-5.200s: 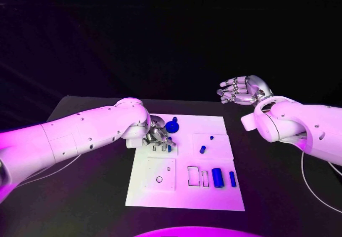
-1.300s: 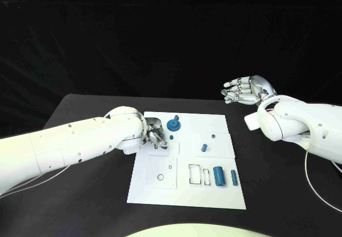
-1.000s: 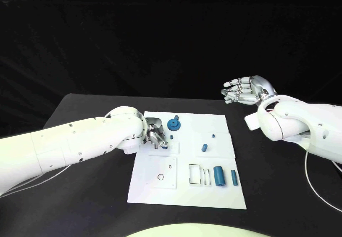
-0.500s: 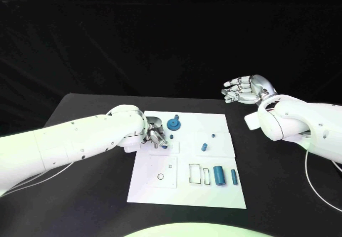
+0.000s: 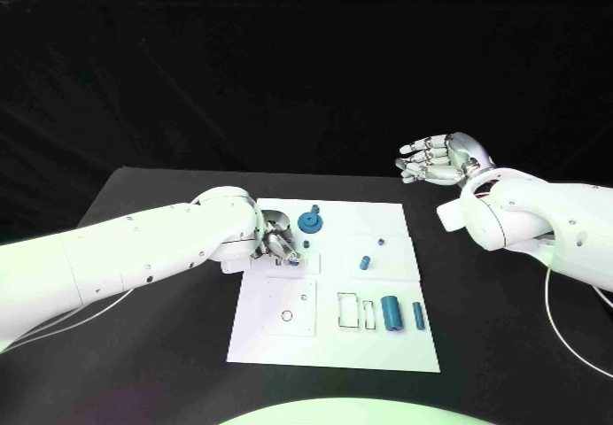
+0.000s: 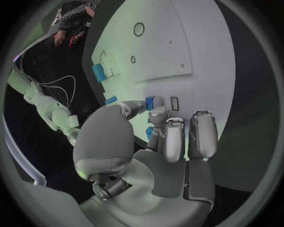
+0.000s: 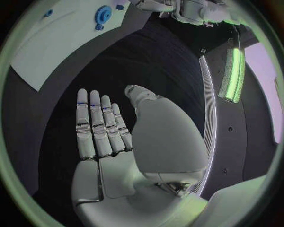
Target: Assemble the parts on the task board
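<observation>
The white task board (image 5: 335, 341) lies mid-table. My left hand (image 5: 279, 241) hovers low over its far-left part, next to the blue gear (image 5: 311, 221). In the left wrist view the thumb and a finger of that hand (image 6: 155, 142) pinch a small blue part (image 6: 149, 102) just above the board (image 6: 177, 47), beside a small rectangular slot (image 6: 174, 103). A short blue peg (image 5: 366, 262) and a tiny blue piece (image 5: 379, 241) sit mid-board. Two blue cylinders (image 5: 391, 313) lie at the near right. My right hand (image 5: 437, 159) is raised beyond the board's far right, fingers apart, holding nothing (image 7: 103, 127).
Outlined empty recesses (image 5: 347, 309) lie beside the cylinders, and a square plate with a small round hole (image 5: 288, 315) is at the board's near left. Black table (image 5: 153, 354) surrounds the board. The right wrist view shows the gear (image 7: 103, 13) on the board (image 7: 53, 38).
My left hand has edged slightly to the left over the board, still holding the small part. The right hand stays raised in place.
</observation>
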`<action>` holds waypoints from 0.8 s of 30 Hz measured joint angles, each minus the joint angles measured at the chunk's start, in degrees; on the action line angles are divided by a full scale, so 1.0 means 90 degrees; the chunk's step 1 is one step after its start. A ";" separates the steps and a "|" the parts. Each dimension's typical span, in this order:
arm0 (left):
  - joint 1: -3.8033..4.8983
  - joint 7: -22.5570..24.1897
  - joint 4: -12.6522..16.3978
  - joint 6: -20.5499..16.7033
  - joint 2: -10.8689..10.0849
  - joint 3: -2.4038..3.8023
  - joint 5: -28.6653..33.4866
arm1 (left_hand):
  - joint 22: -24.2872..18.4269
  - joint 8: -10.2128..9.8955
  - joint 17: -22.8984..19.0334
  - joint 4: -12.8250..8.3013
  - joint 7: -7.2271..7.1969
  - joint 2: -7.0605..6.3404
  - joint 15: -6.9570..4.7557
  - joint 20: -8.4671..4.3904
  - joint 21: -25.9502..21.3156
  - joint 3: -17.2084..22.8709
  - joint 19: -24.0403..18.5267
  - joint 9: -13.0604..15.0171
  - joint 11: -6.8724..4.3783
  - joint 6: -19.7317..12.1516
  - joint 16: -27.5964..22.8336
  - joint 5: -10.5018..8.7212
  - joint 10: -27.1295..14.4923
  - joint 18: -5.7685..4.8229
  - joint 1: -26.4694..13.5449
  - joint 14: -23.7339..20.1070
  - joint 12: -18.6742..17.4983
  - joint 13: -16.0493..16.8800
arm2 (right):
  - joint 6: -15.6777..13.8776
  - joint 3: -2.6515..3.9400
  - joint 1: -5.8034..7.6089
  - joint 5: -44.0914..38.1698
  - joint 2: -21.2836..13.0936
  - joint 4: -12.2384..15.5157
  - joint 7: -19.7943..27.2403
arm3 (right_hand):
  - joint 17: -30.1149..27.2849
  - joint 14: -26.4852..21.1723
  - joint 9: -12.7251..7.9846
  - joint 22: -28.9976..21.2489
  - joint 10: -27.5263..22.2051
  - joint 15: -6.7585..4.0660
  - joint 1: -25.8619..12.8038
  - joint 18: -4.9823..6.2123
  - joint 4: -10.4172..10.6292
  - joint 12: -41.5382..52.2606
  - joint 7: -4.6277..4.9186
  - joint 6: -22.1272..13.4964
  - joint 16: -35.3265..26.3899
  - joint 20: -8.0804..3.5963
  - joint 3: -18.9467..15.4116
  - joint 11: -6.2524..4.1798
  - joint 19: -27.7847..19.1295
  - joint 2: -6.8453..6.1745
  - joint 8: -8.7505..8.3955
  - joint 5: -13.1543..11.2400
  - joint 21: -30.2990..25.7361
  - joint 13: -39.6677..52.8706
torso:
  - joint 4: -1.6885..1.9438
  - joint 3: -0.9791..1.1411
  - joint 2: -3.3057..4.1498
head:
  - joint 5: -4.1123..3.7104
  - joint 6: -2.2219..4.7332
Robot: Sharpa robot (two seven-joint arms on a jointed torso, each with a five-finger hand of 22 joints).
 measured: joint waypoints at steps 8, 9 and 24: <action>0.0000 -0.0001 -0.0042 0.0012 0.0013 -0.0002 0.0049 | 0.0008 0.0000 0.0000 0.0000 -0.0010 0.0038 -0.0003 -0.0004 0.0000 0.0000 0.0003 -0.0001 0.0000 0.0015 0.0000 0.0016 0.0000 0.0001 -0.0071 -0.0003 0.0000 0.0000 | -0.0016 -0.0001 0.0000 -0.0009 0.0000 0.0000 -0.0001 | -0.0007 0.0000 -0.0006 -0.0009 0.0000 0.0000 0.0000 0.0000 -0.0001 0.0000 0.0000 0.0000 0.0000 0.0000 0.0001 0.0000 0.0000 0.0000 0.0000 0.0000 0.0000 -0.0002 | 0.0007 0.0001 0.0001 | -0.0009 -0.0003; -0.0001 -0.0001 -0.0050 0.0012 0.0016 -0.0003 0.0053 | 0.0008 0.0000 0.0000 0.0000 -0.0010 0.0058 -0.0020 -0.0004 0.0000 0.0000 0.0003 -0.0001 0.0000 0.0016 0.0000 0.0016 0.0000 0.0000 -0.0091 -0.0020 0.0000 0.0000 | -0.0017 -0.0001 0.0000 -0.0010 0.0000 0.0000 -0.0001 | -0.0007 0.0000 -0.0007 -0.0009 0.0000 0.0000 0.0000 0.0000 -0.0012 0.0000 0.0000 0.0000 0.0000 0.0000 0.0012 0.0000 0.0000 0.0000 0.0000 0.0000 0.0000 -0.0002 | 0.0007 0.0001 0.0001 | -0.0009 -0.0001; -0.0006 0.0011 -0.0135 -0.0002 0.0059 -0.0009 0.0067 | 0.0017 0.0001 0.0000 -0.0375 -0.0009 0.0080 -0.0035 -0.0004 0.0000 0.0170 0.0003 0.0024 -0.0011 0.0026 0.0000 -0.0054 0.0012 0.0001 -0.0460 -0.0010 -0.0021 -0.0043 | -0.0026 -0.0001 0.0000 -0.0017 -0.0022 0.0008 -0.0001 | -0.0041 0.0000 -0.0020 -0.0057 0.0000 0.0000 -0.0001 0.0000 -0.0017 -0.0025 0.0000 0.0000 -0.0050 0.0000 0.0017 0.0000 0.0000 -0.0002 -0.0024 0.0000 0.0000 -0.0015 | 0.0007 -0.0004 0.0002 | -0.0024 -0.0004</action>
